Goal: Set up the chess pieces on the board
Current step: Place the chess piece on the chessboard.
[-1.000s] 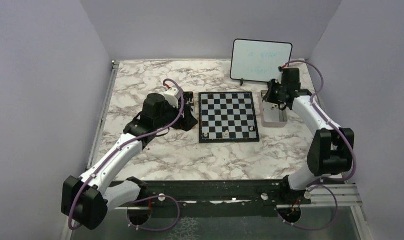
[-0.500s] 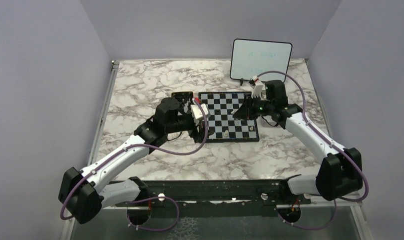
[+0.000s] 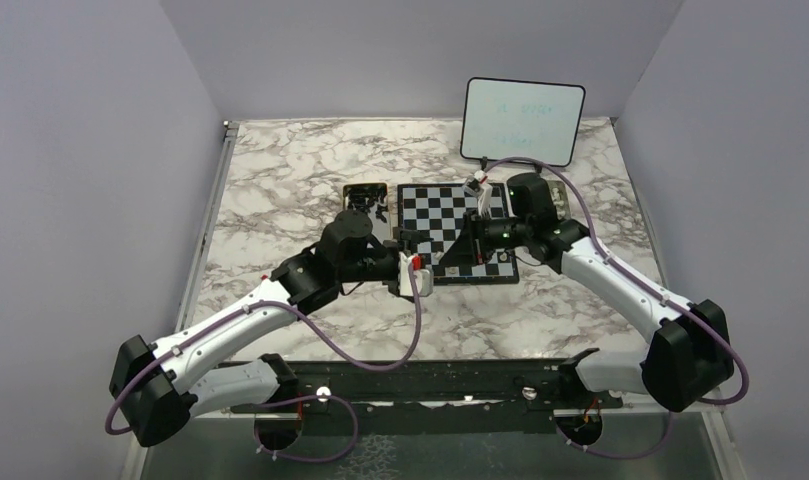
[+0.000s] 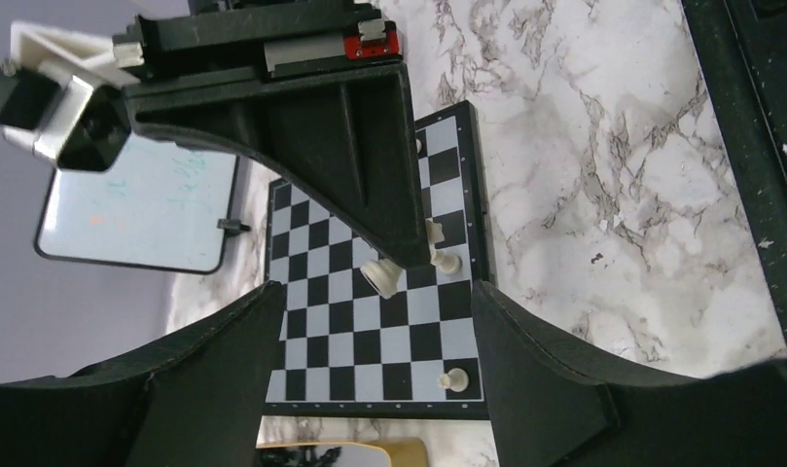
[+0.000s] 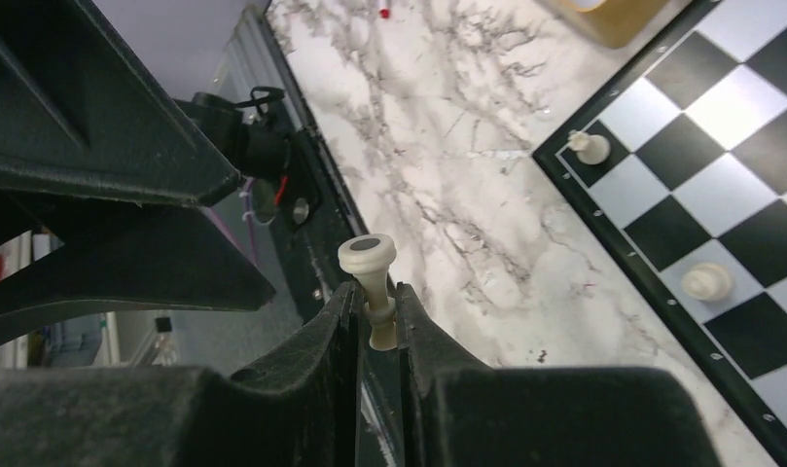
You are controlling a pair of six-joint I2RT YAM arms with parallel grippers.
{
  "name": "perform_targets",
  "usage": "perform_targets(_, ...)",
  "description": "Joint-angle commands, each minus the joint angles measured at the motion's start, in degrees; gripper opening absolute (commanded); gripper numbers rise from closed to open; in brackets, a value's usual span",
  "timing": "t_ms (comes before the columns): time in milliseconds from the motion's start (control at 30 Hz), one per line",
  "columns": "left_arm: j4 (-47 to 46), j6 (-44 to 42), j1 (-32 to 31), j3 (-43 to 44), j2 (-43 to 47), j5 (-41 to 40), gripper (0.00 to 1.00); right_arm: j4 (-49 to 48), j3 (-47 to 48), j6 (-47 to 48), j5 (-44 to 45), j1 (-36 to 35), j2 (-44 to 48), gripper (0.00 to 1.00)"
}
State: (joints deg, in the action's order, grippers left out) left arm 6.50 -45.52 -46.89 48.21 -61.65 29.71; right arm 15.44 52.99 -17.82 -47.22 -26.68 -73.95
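Faint marks on the whiteboard [image 3: 523, 120], perhaps writing, are unreadable.

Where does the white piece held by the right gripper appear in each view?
Top external: too small to see, at the right gripper above the chessboard.
Left wrist: white piece mid-frame, at that gripper's tip.
Right wrist: centre, pinched between the fingers.
Shared landmark: the chessboard.

The right fingers [image 5: 336, 326] pinch a cream chess piece [image 5: 370, 265] by its thin middle. Its round end with a dark spot sticks out. Beyond it lies the marble worktop [image 5: 467, 175]. Three white pieces [image 5: 590, 146] stand at the edge of the board [image 5: 730, 195].
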Motion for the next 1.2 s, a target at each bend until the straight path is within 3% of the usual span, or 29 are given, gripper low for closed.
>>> perform_targets(0,4.34,-10.38,-2.03,-0.39,1.65,-3.13,0.69,-2.41,1.09,-3.11,-5.88,-1.75,-0.4,0.2)
perform_targets(367,7.7,-14.65,-6.18,-0.48,0.31,-4.51,0.59,-4.97,1.51,-4.76,-9.3,-5.13,-1.64,0.21)
perform_targets(833,12.6,-14.95,-9.1,1.44,-1.05,-11.14,0.26,-2.84,2.02,-3.01,-12.36,-5.9,0.12,0.21)
perform_targets(967,12.65,-10.46,-9.18,2.73,-1.97,-11.96,0.17,-4.15,0.83,-4.7,-8.49,-5.89,1.99,0.22)
perform_targets(1167,11.25,3.18,-9.18,6.77,-4.54,-13.35,0.1,-13.97,-4.18,-13.79,-1.28,-5.85,6.23,0.28)
